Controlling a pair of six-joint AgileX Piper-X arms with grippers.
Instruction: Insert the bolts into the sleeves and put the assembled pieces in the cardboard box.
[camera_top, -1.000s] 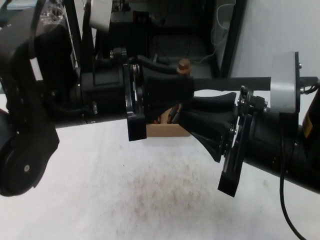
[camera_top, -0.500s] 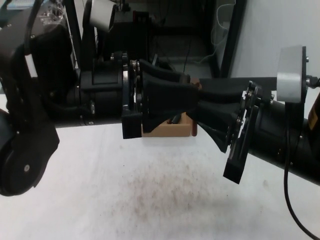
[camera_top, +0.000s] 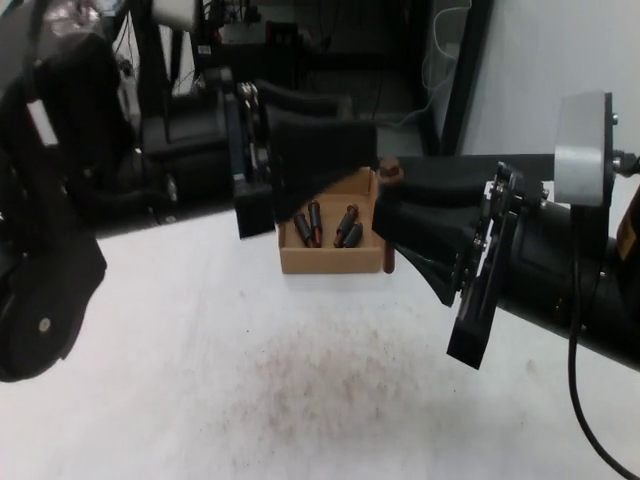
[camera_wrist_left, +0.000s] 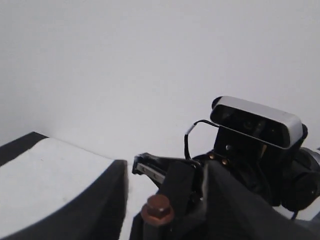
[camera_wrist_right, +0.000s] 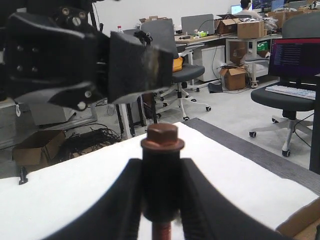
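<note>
Right pincer (camera_wrist_right: 161, 202) clamps black sleeve (camera_wrist_right: 161, 182) — coppery hex-head bolt (camera_wrist_right: 162, 136) inside.

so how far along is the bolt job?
Done: about four pieces lie in the cardboard box. In hand: the right tool clamps a sleeve with a bolt seated in it, upright by the box. Left: set that one in the box.
</note>
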